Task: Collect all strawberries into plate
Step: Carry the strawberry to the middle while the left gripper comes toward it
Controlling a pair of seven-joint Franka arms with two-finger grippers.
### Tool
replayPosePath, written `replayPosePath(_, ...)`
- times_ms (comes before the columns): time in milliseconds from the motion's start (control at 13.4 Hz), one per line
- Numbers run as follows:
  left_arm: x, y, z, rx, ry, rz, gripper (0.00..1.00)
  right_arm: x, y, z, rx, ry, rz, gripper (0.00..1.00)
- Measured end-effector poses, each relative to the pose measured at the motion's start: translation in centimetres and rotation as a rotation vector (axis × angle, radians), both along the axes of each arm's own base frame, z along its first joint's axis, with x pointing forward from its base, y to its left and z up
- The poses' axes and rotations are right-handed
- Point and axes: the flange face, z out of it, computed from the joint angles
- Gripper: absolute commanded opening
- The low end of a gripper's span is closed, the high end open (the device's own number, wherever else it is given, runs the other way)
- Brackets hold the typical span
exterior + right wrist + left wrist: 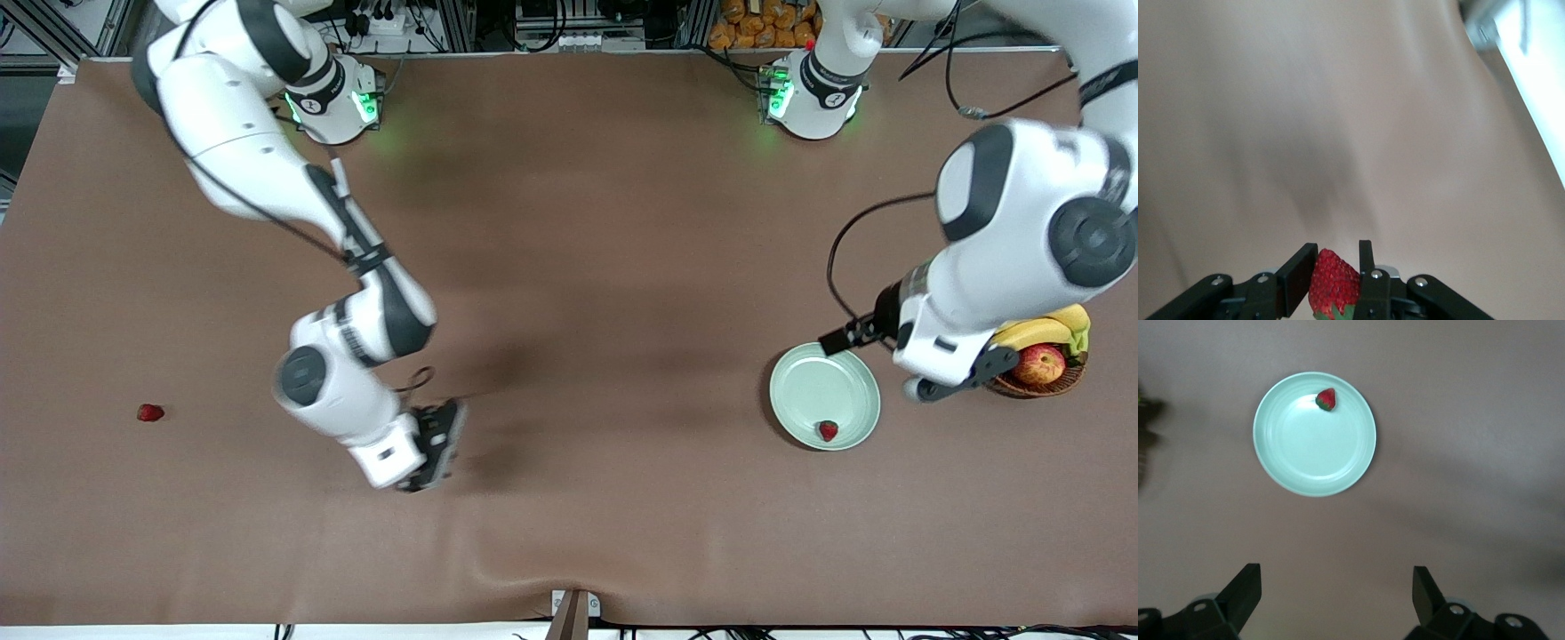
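Observation:
The pale mint-green plate [818, 384] lies toward the left arm's end of the table, with one strawberry [828, 431] in it near the rim. The left wrist view shows the plate [1313, 453] and that strawberry [1327, 399] from above. My left gripper [925, 388] is open and empty, up in the air between the plate and the basket; it shows in the left wrist view [1337, 577]. My right gripper [436, 453] is shut on a second strawberry [1333, 283], low over the bare middle of the table; its jaws show in the right wrist view [1336, 257]. A third strawberry [149, 412] lies on the table toward the right arm's end.
A brown wicker basket [1067, 382] with bananas [1040, 331] and a red-yellow apple [1040, 364] stands beside the plate, under the left arm. A brown cloth [622, 267] covers the table; its edge nearest the front camera is slightly rumpled.

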Motion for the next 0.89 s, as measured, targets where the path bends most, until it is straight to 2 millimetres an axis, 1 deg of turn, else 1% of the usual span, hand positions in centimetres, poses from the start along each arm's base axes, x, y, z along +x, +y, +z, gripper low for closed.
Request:
replayPosePath(74,-0.7,0.2,1.0,-0.001,0.007,-0.001,1.00,-1.2,2.9,0.0,0.019,-0.012,-0.003,0.00)
replayPosePath(149,-1.0,0.3,1.4,-0.001,0.014,-0.002,1.00,-2.3,5.5,-0.2,0.035,-0.018,-0.003,0.00)
replayPosePath(223,-1.1,0.1,1.1,0.000,0.020,-0.005,1.00,-3.6,7.8,-0.4,0.049,-0.018,-0.004,0.00)
replayPosePath(372,-1.2,-0.9,0.1,0.000,0.035,-0.022,1.00,-6.0,12.1,-1.1,0.087,-0.021,-0.021,0.00)
replayPosePath(521,-1.2,-1.7,-0.6,0.001,0.045,-0.035,1.00,-8.7,16.0,-2.2,0.118,-0.013,-0.039,0.00)
replayPosePath(595,-1.1,-1.9,-0.8,0.001,0.048,-0.037,1.00,-9.8,17.5,-2.9,0.140,-0.017,-0.052,0.00)
replayPosePath(669,-1.1,-1.9,-0.9,0.002,0.049,-0.037,1.00,-10.5,18.4,-3.8,0.156,-0.022,-0.063,0.00)
replayPosePath(818,-1.3,-2.3,-1.0,0.000,0.051,-0.044,1.00,-11.1,18.8,-5.5,0.160,-0.013,-0.073,0.00)
replayPosePath(892,-1.4,-2.8,-1.1,-0.001,0.054,-0.052,1.00,-11.2,18.8,-6.2,0.156,-0.007,-0.074,0.06)
